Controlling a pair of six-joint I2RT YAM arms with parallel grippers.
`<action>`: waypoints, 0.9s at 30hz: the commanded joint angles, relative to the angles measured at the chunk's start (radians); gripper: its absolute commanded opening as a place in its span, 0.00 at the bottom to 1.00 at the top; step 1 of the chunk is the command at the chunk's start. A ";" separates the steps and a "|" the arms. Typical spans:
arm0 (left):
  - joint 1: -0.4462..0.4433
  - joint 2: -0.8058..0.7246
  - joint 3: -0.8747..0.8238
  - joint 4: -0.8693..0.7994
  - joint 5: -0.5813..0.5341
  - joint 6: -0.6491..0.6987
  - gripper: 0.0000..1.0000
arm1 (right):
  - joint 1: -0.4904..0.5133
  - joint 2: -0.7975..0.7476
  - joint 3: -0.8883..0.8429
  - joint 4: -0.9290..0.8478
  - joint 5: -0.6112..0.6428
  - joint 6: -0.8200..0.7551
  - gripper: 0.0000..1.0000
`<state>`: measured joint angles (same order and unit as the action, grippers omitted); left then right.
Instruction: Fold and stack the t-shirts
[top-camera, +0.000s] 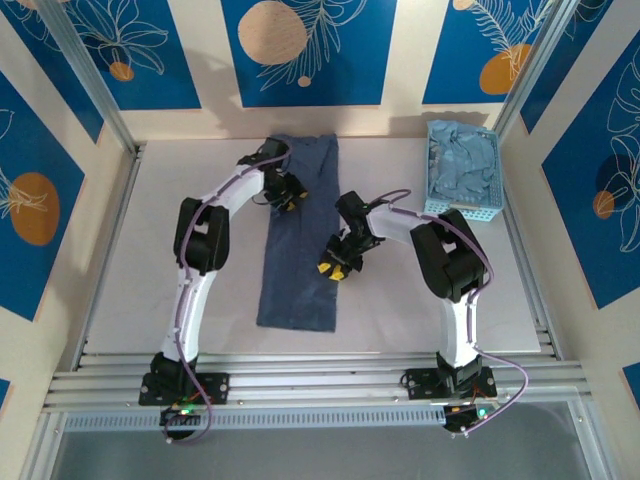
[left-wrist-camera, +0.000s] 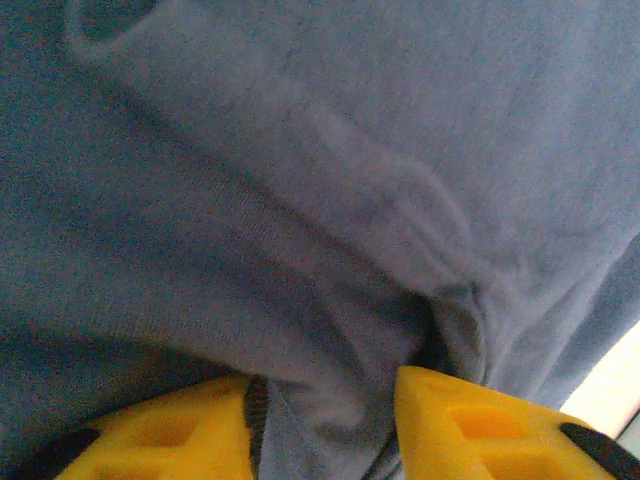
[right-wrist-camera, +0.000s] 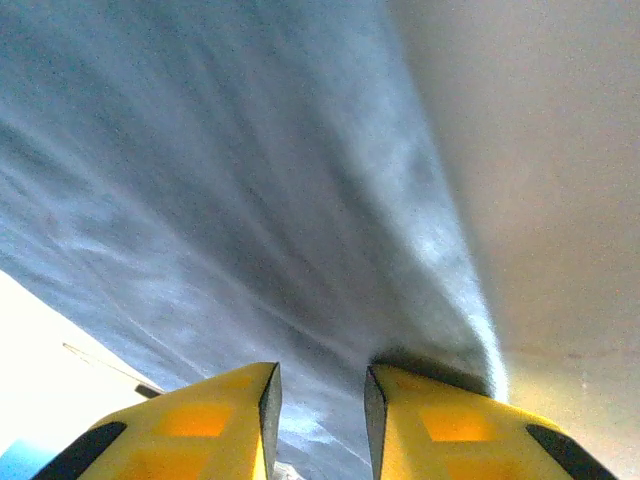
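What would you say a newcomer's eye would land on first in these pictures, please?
Most likely the dark shirt, folded into a long strip down the middle of the table. The left gripper pinches it near its left edge further back, and the right gripper is open at its right edge. Next comes the basket at the far right corner, heaped with pale blue shirts.

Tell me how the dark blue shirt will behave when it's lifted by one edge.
Probably floppy: the dark blue shirt bunches into soft folds at the left hand. Likely light: its edge rises thinly at the right hand. Expect sagging, not rolling.
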<state>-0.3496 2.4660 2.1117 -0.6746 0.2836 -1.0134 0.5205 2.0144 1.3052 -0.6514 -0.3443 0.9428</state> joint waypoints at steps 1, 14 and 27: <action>0.022 -0.026 0.027 -0.089 -0.059 0.091 0.47 | -0.021 -0.034 0.011 -0.063 0.066 0.020 0.33; -0.050 -0.733 -0.902 -0.262 0.030 0.323 0.57 | 0.002 -0.353 -0.207 -0.147 0.083 -0.054 0.55; -0.188 -1.033 -1.398 -0.010 0.168 0.113 0.56 | 0.122 -0.421 -0.358 -0.148 0.023 0.051 0.57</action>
<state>-0.5224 1.4220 0.7197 -0.7971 0.4156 -0.8410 0.6334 1.5951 0.9668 -0.7948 -0.2878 0.9531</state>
